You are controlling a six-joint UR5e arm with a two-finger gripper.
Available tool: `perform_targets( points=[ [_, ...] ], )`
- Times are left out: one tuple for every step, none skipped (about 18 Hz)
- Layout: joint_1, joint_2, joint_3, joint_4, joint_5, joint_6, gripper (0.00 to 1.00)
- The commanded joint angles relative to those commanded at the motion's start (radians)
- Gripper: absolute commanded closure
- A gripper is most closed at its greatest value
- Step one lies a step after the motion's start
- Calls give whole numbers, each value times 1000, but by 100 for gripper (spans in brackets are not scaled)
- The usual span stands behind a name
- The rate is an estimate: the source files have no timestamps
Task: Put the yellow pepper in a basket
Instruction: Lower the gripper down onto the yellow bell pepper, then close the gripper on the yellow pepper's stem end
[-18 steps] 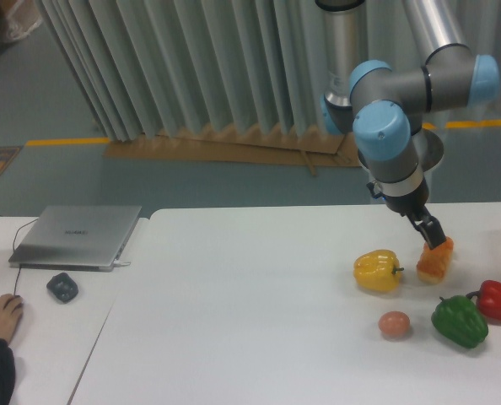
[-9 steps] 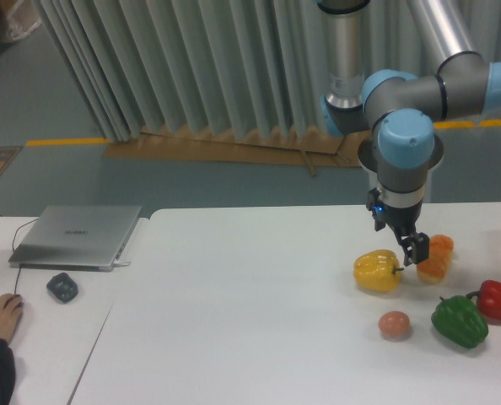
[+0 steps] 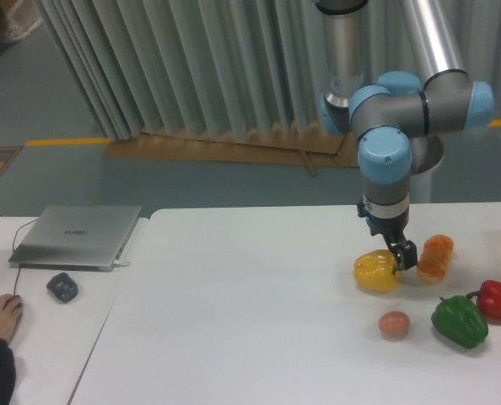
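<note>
End effector (image 3: 400, 254) is hanging at the yellow pepper's (image 3: 375, 272) upper right shoulder, by the stem, and whether its dark fingers are spread or pinched I cannot tell. That glossy, lobed pepper is sitting on the white table (image 3: 250, 321), just left of the orange-tan bread loaf (image 3: 433, 258). To grip well, I judge the fingers should be straddling the rounded body, since slick skin is likely slipping under a shallow pinch.

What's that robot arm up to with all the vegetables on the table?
The arm's end effector has come down at the stem side of the yellow pepper, which sits on the white table; whether it grips is unclear. A bread loaf, green pepper, red pepper and egg lie nearby. No basket shows.
</note>
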Motion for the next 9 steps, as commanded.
perform_targets(
  points=[
    [-2, 0, 2, 12, 0, 2, 0],
    [-2, -3, 0, 14, 0, 0, 0],
    [-11, -20, 2, 16, 5, -3, 0],
    [-23, -35, 2, 12, 11, -3, 0],
    [-44, -50, 2, 9, 40, -5, 0],
    [-51, -49, 0, 8, 64, -5, 0],
    [-51, -48, 0, 3, 66, -3, 0],
    [-51, -45, 0, 2, 66, -3, 0],
    [-51, -44, -3, 2, 66, -5, 0]
  ],
)
